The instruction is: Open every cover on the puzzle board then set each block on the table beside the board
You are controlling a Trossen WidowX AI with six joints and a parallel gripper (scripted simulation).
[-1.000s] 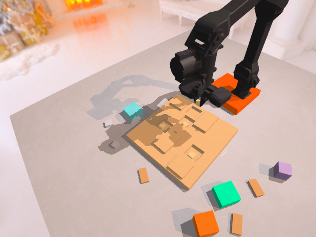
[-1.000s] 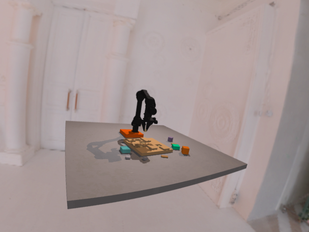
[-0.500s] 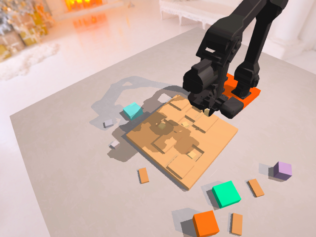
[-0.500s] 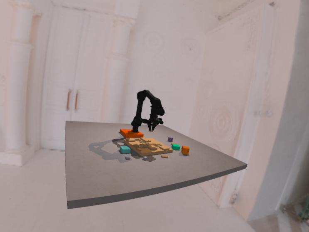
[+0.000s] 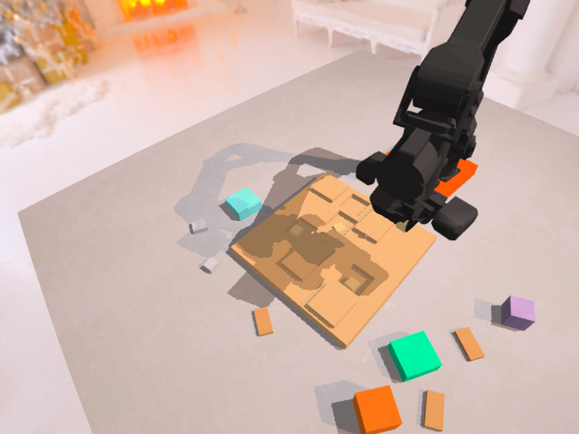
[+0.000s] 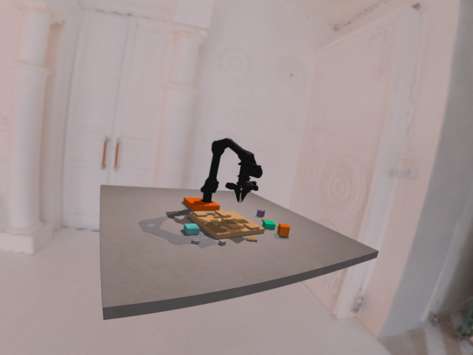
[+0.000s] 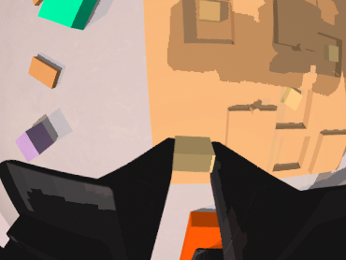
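The tan puzzle board (image 5: pixel 401 261) (image 6: pixel 249 229) (image 7: pixel 161 57) lies in the middle of the table with its covers slid or swung aside. Small tan blocks sit in three open wells: one (image 5: pixel 296 229) (image 7: pixel 333 51), a second (image 5: pixel 339 228) (image 7: pixel 292 98) and a third (image 5: pixel 353 282) (image 7: pixel 210 10). My gripper (image 5: pixel 403 229) (image 6: pixel 239 199) (image 7: pixel 192 148) is shut on a small tan block (image 5: pixel 401 225) (image 7: pixel 193 152). It holds the block in the air over the board's edge nearest the arm base.
Beside the board lie a green block (image 5: pixel 414 355), an orange block (image 5: pixel 377 409), a purple block (image 5: pixel 517 312) (image 7: pixel 34 140) and a cyan block (image 5: pixel 243 202). Small tan pieces (image 5: pixel 263 320) (image 5: pixel 468 343) and grey pieces (image 5: pixel 198 225) lie around. The orange arm base (image 5: pixel 460 175) (image 7: pixel 202 239) stands behind the board.
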